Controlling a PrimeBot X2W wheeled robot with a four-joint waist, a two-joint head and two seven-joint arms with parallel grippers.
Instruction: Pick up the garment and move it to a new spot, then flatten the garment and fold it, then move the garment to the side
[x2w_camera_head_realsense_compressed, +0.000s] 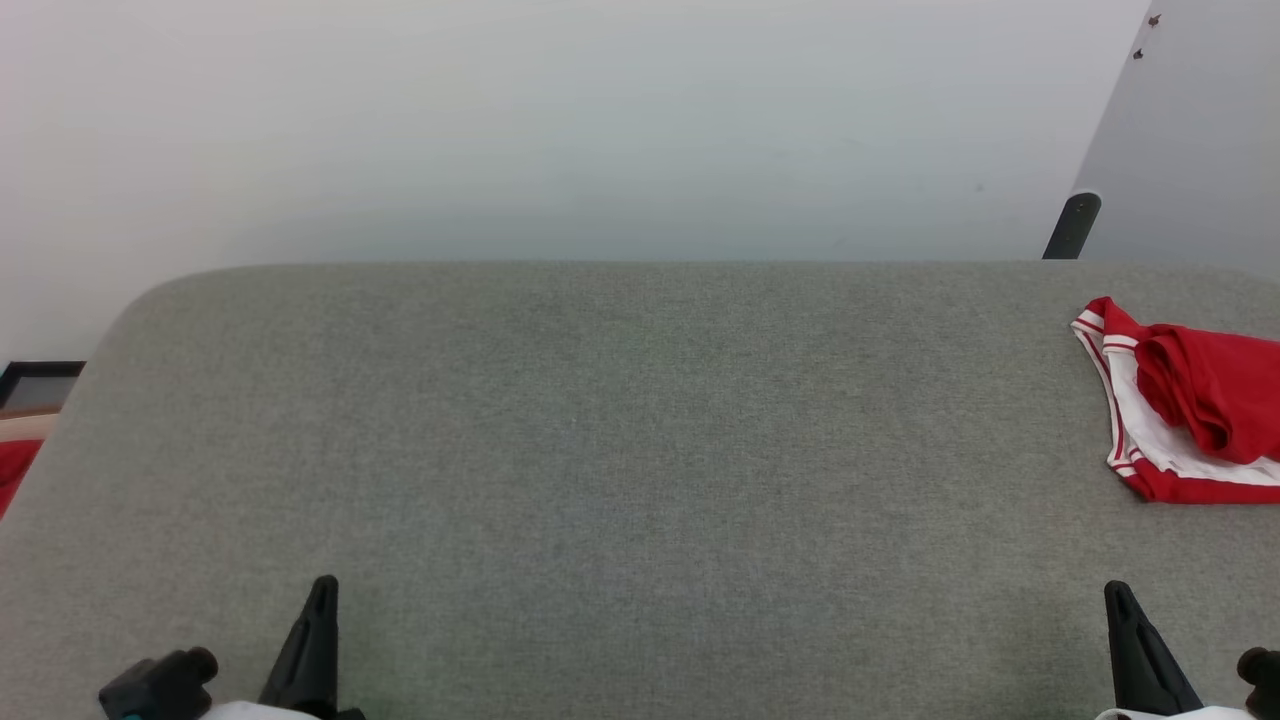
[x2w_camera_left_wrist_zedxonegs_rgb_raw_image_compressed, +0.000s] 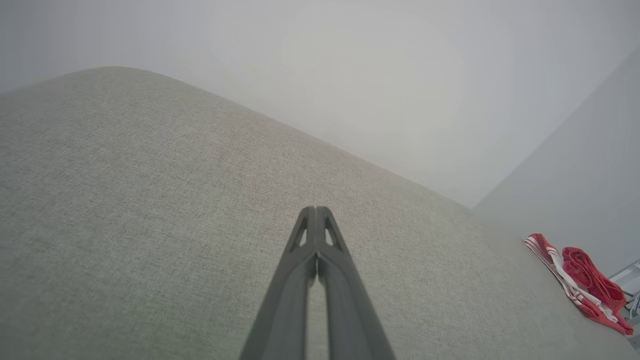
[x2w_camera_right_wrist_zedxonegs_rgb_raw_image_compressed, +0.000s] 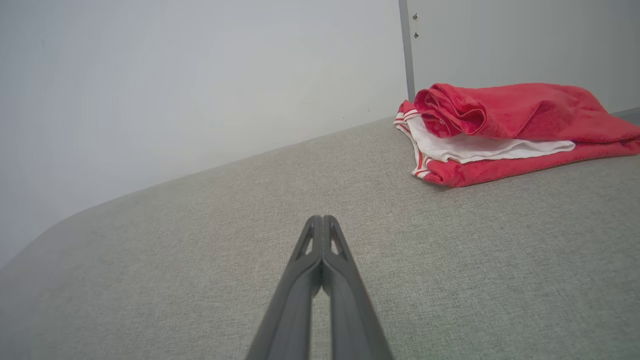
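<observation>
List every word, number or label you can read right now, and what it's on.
None: no text can be read here.
The jersey lies bunched on the grey table; its folds show red cloth, a white panel and striped trim, no letters or numbers.

Grey woven cloth table cover (x2w_camera_head_realsense_compressed: 600, 420), matt and coarse, soft matt red-and-white cloth garment (x2w_camera_head_realsense_compressed: 1200, 400) at three o'clock, left gripper (x2w_camera_left_wrist_zedxonegs_rgb_raw_image_compressed: 316, 210) and right gripper (x2w_camera_right_wrist_zedxonegs_rgb_raw_image_compressed: 322, 218) dark matt plastic, wall (x2w_camera_head_realsense_compressed: 600, 120) smooth, pale, matt.
</observation>
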